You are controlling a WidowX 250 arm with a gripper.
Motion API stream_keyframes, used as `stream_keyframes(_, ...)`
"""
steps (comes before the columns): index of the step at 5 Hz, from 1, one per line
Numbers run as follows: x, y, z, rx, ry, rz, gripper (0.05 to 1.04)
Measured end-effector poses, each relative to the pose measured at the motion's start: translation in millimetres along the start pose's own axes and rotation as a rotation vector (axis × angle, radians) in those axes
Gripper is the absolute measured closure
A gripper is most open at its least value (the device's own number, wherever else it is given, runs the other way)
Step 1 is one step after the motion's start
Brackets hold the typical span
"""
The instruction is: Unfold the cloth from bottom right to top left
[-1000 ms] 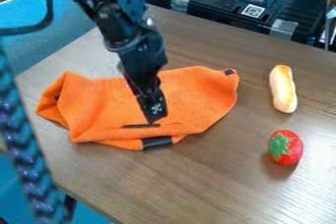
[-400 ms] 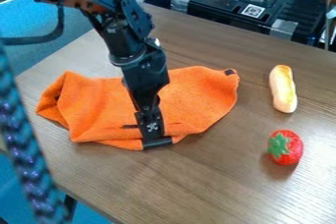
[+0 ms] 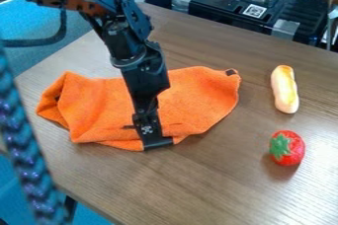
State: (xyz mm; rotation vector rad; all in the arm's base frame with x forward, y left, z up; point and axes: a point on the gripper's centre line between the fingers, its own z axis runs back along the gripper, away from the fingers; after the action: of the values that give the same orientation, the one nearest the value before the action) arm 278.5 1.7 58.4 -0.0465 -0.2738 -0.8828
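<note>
"cloth (image 3: pixel 102 110), orange: where is it seen?"

"it is laid, creased and partly folded, across the left and middle of the wooden table (image 3: pixel 198 184); its near edge is marked by a dark patch (image 3: pixel 166 141)."

"and the gripper (image 3: pixel 152 138)?"

"it is pointed down over the cloth, its lower end seen right at the dark patch. whether it is released, clenched or grasping fabric cannot be made out."

"what else is seen?"

"a toy strawberry (image 3: pixel 287 148) and a long, pale yellow toy (image 3: pixel 284 89) are placed to the right, apart from the cloth, with the strawberry nearer the camera. a black toy stove (image 3: pixel 231 6) is set beyond the table's far edge."
</note>
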Motion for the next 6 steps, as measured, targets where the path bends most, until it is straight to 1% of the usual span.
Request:
stream_keyframes(1,0.2,1.1,0.1,0.006,-0.003,-0.019,0.202)
stream_keyframes(2,-1.6,0.1,-4.3,-0.008,0.007,-0.017,0.495)
stream_keyframes(3,-1.1,0.3,-4.1,-0.007,0.007,-0.021,0.784)
stream_keyframes(4,-2.5,0.1,-6.7,-0.01,0.014,-0.02,0.97)
stream_keyframes(5,-2.2,-0.3,-6.7,-0.013,0.012,-0.026,1.031)
stream_keyframes(6,-4.5,2.8,-3.3,-0.023,0.007,-0.002,1.034)
